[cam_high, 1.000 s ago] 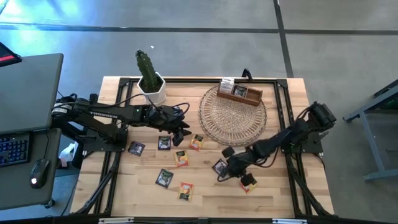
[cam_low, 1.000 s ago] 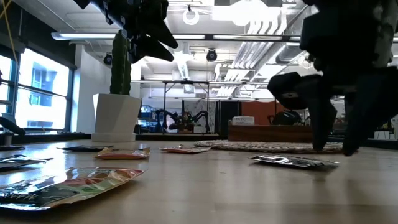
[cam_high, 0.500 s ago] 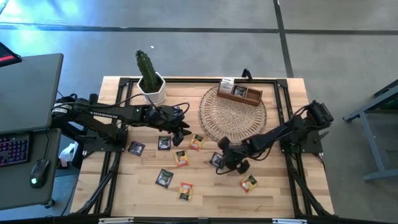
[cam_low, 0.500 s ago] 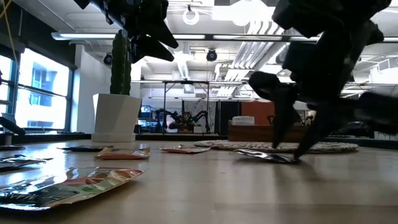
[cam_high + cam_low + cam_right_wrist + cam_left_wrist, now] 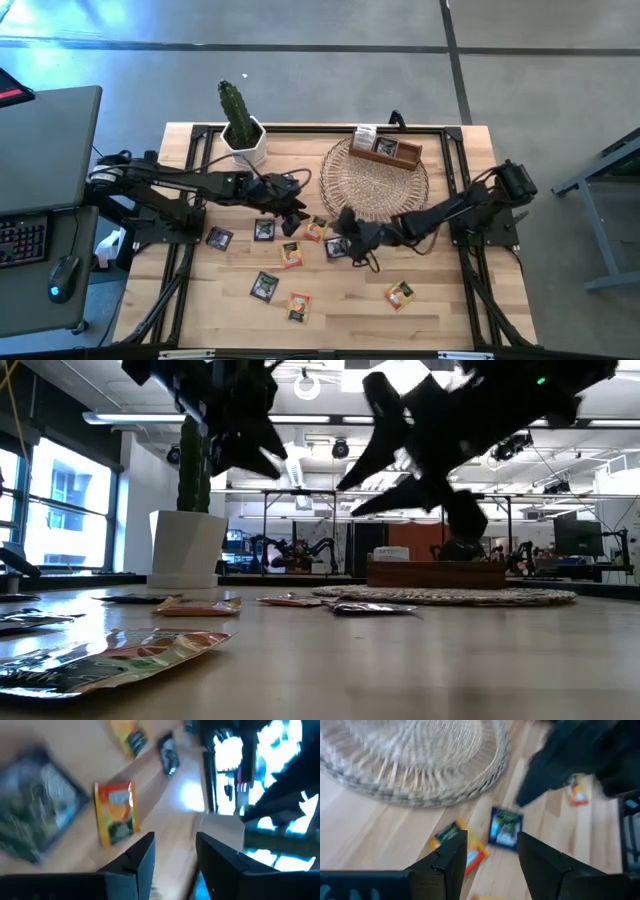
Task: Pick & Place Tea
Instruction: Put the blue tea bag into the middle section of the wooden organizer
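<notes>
Both claws are hanging above the surface [image 5: 430, 310] just in front of the wicker mat [image 5: 375, 185]. The right claw [image 5: 347, 240] is hovering over a black sachet [image 5: 336, 248] lying flat by the mat's front rim; its fingers [image 5: 137, 865] are standing parted and holding nothing. The left claw [image 5: 297, 210], just left of the mat, is also standing open and empty, its fingers [image 5: 447, 860] framing the same black sachet [image 5: 505, 827] and an orange one [image 5: 462, 852].

Risk: the two claws are crowding one spot, so a descent by either could strike the other arm or skid a thin sachet away.

The low view is showing both claws only as dark silhouettes. The contents of the wooden box [image 5: 385, 148] at the mat's far side are hard to make out.
</notes>
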`<state>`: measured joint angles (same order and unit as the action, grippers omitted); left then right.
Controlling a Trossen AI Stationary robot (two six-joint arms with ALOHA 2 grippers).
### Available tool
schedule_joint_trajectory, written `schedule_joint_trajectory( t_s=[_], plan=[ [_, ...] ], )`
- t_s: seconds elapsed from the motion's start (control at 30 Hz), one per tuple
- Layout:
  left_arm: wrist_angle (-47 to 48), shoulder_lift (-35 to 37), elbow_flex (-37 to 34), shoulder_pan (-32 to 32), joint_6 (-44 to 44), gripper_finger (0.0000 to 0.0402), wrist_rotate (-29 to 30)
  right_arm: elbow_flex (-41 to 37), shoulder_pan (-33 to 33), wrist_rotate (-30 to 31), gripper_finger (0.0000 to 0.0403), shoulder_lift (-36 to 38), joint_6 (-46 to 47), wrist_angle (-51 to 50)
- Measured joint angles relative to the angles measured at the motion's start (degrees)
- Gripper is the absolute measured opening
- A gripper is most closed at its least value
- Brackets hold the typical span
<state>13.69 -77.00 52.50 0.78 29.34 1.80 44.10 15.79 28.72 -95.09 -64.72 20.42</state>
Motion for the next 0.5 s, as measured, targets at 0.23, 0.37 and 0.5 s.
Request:
schedule_joint_trajectory(
  t_s=[0.23,0.37,0.5],
  plan=[
    [-2.0,-3.3,0.1,0.0,1.1,0.017,-1.7,0.0,4.1,-7.5,0.0139,3.6,50.4,-17.3],
    [-4.5,-7.0,0.1,0.0,-3.1,0.017,-4.7,0.0,4.6,-13.3,0.0139,4.4,73.1,-19.7],
    [-8.8,-12.4,0.1,2.1,-4.7,0.017,-4.5,0.0,4.4,-12.2,0.0139,3.0,90.6,-22.8]
  ],
)
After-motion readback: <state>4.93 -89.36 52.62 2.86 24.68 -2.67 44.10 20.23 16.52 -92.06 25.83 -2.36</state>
